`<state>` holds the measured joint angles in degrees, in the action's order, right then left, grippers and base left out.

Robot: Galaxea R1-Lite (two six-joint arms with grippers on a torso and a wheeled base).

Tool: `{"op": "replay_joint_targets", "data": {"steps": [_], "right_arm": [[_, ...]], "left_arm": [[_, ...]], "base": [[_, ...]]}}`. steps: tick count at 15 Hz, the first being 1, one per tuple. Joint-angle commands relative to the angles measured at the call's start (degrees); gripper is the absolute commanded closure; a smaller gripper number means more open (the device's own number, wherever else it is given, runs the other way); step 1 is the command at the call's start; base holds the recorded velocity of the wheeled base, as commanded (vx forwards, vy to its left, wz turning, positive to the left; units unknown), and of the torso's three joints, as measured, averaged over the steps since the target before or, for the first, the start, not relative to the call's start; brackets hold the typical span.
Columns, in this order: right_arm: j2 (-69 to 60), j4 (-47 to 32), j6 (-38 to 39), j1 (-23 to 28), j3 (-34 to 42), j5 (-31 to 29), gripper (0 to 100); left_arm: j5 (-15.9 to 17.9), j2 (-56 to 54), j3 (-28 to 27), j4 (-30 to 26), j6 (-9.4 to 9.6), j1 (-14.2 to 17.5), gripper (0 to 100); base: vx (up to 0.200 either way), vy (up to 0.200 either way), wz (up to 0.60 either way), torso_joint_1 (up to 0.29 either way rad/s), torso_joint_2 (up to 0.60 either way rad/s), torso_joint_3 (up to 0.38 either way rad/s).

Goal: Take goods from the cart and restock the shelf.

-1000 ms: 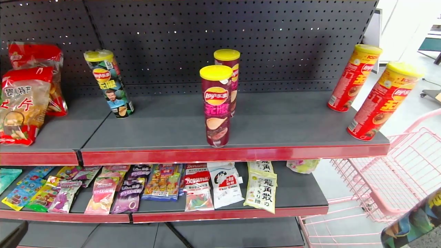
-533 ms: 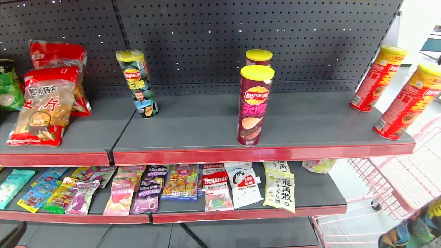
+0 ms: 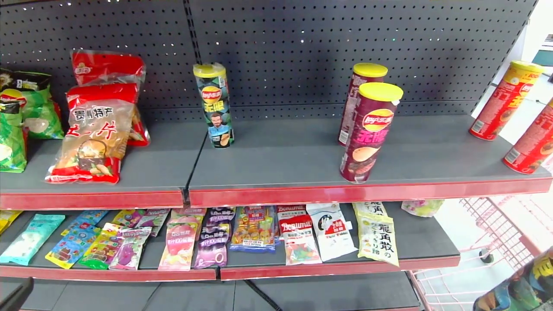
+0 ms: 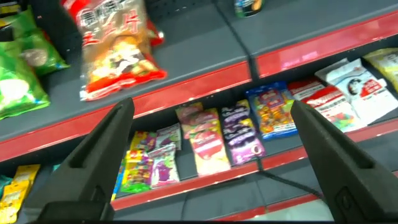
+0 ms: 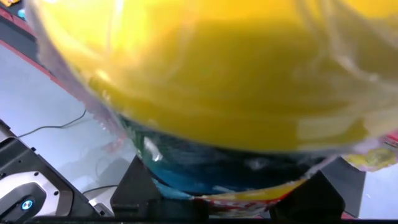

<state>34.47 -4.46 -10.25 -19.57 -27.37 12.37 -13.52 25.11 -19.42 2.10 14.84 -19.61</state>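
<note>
A chip can with a yellow lid and a blue-green body sits between the dark fingers of my right gripper, which is shut on it. In the head view this can shows at the lower right corner, above the pink cart. A matching blue-green can stands upright at the back of the upper shelf. My left gripper is open, nothing between its fingers, in front of the lower shelf's snack packets.
Two purple cans stand right of centre on the upper shelf, two red cans at its right end, red bags and green bags on the left. Bare shelf lies between the blue-green and purple cans.
The head camera has swung to the left, so the whole shelf has slid to the right in the picture. The held can stays at the lower right corner.
</note>
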Motion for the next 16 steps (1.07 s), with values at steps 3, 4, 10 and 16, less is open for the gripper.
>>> {"op": "replay_joint_targets", "data": {"steps": [3, 4, 10, 16], "right_arm": [[0.2, 0.0, 0.0, 0.0, 0.0, 0.1, 100], [0.2, 0.0, 0.0, 0.0, 0.1, 0.1, 100], [0.0, 0.1, 0.0, 0.0, 1.0, 0.0, 100], [0.0, 0.1, -0.1, 0.0, 1.0, 0.0, 100]], "left_arm": [[0.0, 0.3, 0.0, 0.0, 0.02, 0.0, 0], [0.0, 0.3, 0.0, 0.0, 0.02, 0.0, 0], [0.0, 0.3, 0.0, 0.0, 0.02, 0.0, 0], [-0.3, -0.1, 0.6, 0.0, -0.07, 0.1, 0]], "base": [[0.0, 0.2, 0.0, 0.002, 0.01, 0.002], [0.0, 0.2, 0.0, -0.002, 0.01, 0.002], [0.0, 0.2, 0.0, 0.002, 0.0, 0.004], [0.0, 0.0, 0.0, 0.0, 0.0, 0.0]]}}
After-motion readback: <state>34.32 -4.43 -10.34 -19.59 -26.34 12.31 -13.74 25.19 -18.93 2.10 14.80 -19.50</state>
